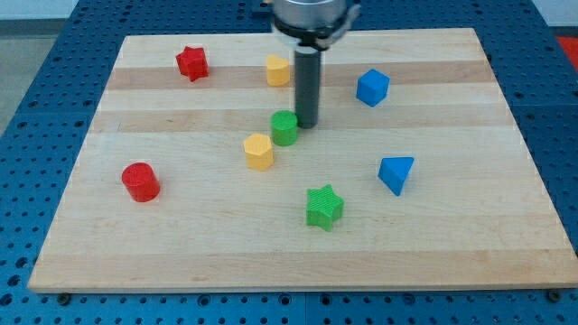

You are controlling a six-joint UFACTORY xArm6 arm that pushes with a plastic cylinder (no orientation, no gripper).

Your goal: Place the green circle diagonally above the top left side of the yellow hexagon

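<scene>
The green circle [284, 128] stands near the middle of the wooden board [181, 253]. The yellow hexagon [258, 152] lies just below and to the left of it, almost touching. My tip [306, 124] rests on the board right next to the green circle, on its right side. The dark rod rises from there to the arm's grey mount at the view's top.
A second yellow block [278, 69] sits above the green circle. A red star [191, 63] is at the upper left, a red cylinder [140, 181] at the left. A blue cube [372, 87], a blue triangle [396, 173] and a green star [324, 207] are on the right half.
</scene>
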